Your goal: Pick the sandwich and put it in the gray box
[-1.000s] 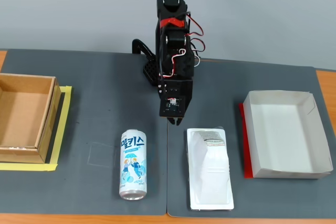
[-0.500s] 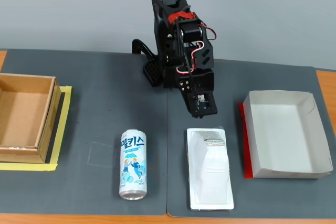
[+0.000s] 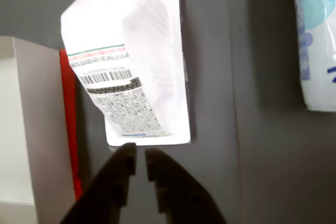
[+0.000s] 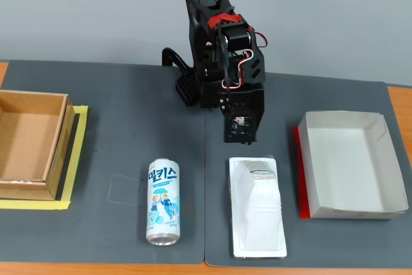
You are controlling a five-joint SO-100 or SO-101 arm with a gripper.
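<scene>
The sandwich (image 4: 257,205), a white plastic wedge package on a flat rim with a printed label at its far end, lies on the dark gray mat at front centre. In the wrist view the sandwich (image 3: 131,61) fills the upper middle, label and barcode toward my fingers. My gripper (image 3: 140,154) is shut and empty, its tips just short of the package's near rim. In the fixed view the gripper (image 4: 241,136) hangs from the folded arm just behind the package. The gray box (image 4: 351,162), a pale tray with a red strip on its left side, stands empty to the right; the wrist view shows the gray box (image 3: 44,129) at the left.
A white-and-blue drink can (image 4: 163,202) lies left of the sandwich; it also shows at the right edge of the wrist view (image 3: 317,40). A brown cardboard box (image 4: 29,143) on yellow tape stands at the far left. The arm's base (image 4: 193,88) stands at the back centre.
</scene>
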